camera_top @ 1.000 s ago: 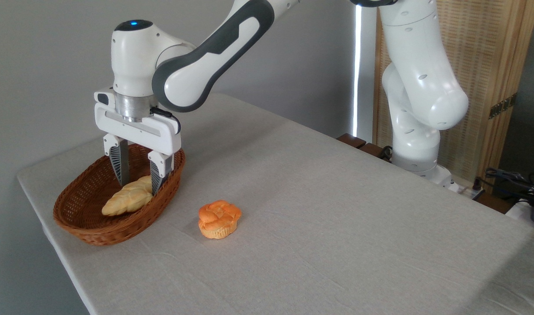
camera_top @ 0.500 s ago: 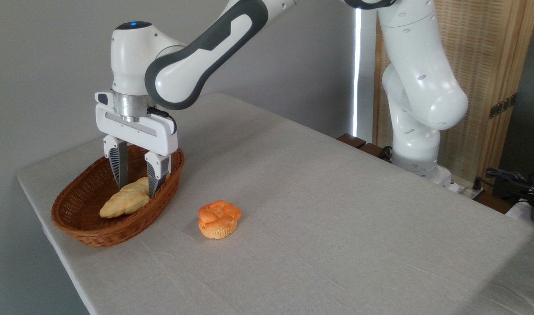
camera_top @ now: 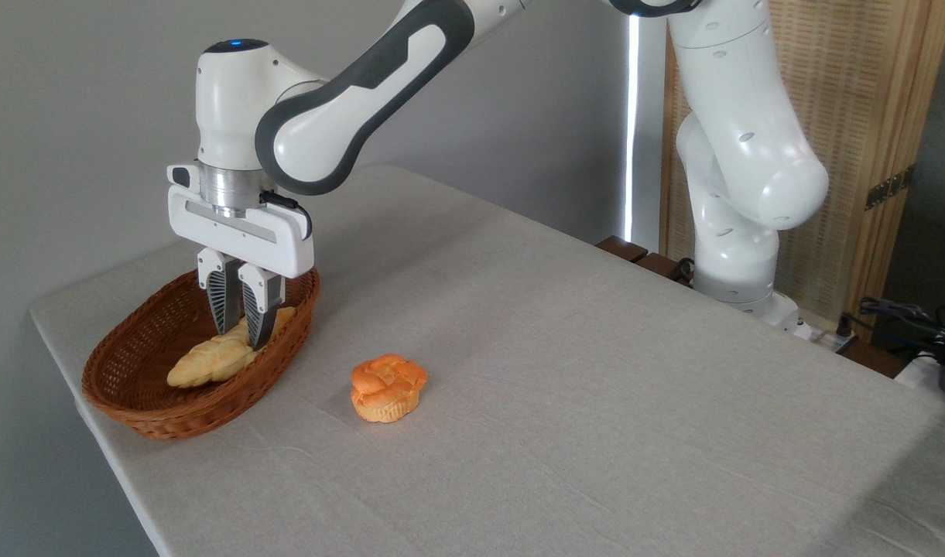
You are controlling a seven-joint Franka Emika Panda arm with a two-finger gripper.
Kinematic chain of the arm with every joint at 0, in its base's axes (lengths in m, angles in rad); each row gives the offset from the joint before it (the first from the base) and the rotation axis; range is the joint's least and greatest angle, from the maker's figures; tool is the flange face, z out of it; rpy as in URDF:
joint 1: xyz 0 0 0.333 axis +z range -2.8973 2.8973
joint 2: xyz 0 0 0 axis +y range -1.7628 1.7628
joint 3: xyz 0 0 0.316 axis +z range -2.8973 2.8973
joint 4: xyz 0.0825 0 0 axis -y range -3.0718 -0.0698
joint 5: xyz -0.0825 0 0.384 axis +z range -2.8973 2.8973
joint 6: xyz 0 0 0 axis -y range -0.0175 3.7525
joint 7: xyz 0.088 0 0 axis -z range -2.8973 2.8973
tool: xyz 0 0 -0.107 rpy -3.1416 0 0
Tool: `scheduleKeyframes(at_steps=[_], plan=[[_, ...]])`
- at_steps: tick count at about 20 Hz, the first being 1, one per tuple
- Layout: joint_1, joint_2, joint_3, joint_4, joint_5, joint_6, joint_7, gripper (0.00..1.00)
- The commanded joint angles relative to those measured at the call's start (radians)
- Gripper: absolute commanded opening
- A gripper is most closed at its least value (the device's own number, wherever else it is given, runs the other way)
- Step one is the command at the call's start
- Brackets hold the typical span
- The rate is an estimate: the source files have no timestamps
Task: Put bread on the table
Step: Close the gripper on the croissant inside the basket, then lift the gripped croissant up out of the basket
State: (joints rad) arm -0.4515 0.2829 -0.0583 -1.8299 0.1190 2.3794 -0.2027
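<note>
The gripper (camera_top: pixel 241 334) reached straight down into the basket (camera_top: pixel 143 406), its jaws drawn narrow and pinching the bread (camera_top: pixel 209 360) near that loaf's right end. The bread lay inside the basket, slanting from lower left to upper right. The basket sat at the left end of the table (camera_top: pixel 580 402). A bun (camera_top: pixel 387 387) rested on the cloth, right of the basket and apart from it.

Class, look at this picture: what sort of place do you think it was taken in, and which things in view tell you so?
Probably a robotics lab or test room. A robot arm's gripper reaches into a wicker basket on a cloth-covered table, cables lie at the right, and the wall is bare.
</note>
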Motion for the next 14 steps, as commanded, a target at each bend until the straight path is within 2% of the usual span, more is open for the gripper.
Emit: scheduleKeyframes(at_steps=[1, 6, 14], plan=[[-0.001, 0.01, 0.005, 0.02, 0.027, 0.003, -0.02, 0.29], [0.005, -0.091, 0.008, 0.018, 0.025, -0.141, -0.004, 0.29], [0.007, -0.2, 0.015, 0.011, 0.013, -0.196, -0.004, 0.31]])
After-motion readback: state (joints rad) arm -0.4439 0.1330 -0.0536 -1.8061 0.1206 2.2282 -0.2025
